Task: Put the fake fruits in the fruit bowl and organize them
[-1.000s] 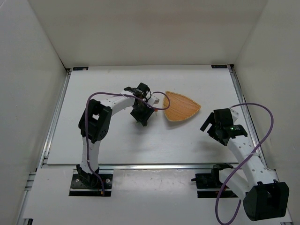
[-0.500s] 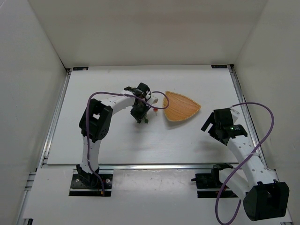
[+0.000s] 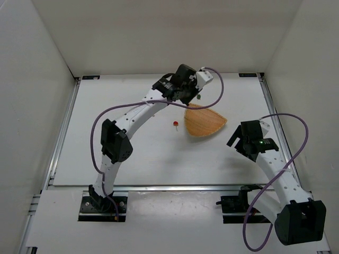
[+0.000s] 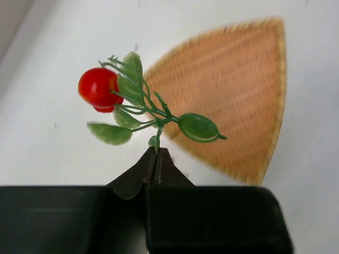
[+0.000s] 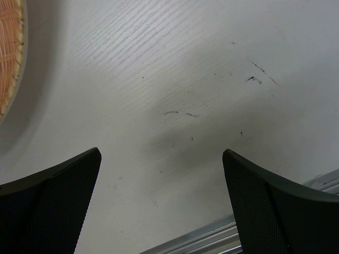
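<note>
My left gripper [image 4: 157, 152] is shut on the green stem of a leafy sprig [image 4: 153, 108] carrying a pair of red berries [image 4: 98, 88]. It hangs in the air above the far left edge of the woven fruit bowl [image 4: 233, 100]. From above, the left gripper [image 3: 192, 93] is raised over the far corner of the fruit bowl [image 3: 205, 123]. A single red berry [image 3: 175, 124] lies on the table just left of the bowl. My right gripper [image 5: 161, 153] stands open over bare table, right of the bowl [image 5: 7, 53]; from above the right gripper [image 3: 238, 141] is low and holds nothing.
White walls enclose the table [image 3: 132, 153] on the left, far and right sides. A metal rail [image 5: 212, 235] runs along the table's edge near the right gripper. The left arm's purple cable [image 3: 214, 95] loops above the bowl's far side.
The left gripper closed on the sprig left of the bowl, then lifted it and swung it up towards the bowl's far corner. The single berry stayed on the table. The right arm has not moved.
</note>
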Robot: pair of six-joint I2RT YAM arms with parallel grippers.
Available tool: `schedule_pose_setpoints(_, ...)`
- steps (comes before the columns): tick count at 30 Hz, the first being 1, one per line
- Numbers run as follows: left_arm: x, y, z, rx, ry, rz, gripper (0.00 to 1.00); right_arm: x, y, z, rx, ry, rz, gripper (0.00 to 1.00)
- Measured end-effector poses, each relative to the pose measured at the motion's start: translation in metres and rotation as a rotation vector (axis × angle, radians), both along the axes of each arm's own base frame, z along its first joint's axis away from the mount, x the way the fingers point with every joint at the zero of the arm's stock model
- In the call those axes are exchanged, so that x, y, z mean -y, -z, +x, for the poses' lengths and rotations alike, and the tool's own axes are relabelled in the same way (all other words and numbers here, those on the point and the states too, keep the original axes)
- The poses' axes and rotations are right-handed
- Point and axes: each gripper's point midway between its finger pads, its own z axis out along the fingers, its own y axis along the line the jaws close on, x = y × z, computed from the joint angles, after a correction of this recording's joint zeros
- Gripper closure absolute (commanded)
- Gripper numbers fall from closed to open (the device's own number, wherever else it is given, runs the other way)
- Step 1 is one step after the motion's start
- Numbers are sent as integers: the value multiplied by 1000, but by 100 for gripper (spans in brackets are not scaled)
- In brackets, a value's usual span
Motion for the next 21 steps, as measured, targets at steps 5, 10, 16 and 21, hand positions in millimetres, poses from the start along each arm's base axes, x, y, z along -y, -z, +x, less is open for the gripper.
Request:
schedule_pose_setpoints(5, 49, 7, 13, 33, 76, -63, 90, 0, -9, 9, 11, 9, 6, 0)
schedule_pose_setpoints(10, 68, 96, 10, -83, 121, 15, 89, 0, -30, 22, 66, 10, 6, 0)
schedule_pose_setpoints(16, 73, 140, -2, -147, 155, 72, 6, 2, -37, 24, 74, 7, -7, 0)
schedule_pose_setpoints(21, 74, 105, -4, -100, 140, 35, 0, 1, -38, 22, 72, -38, -34, 0)
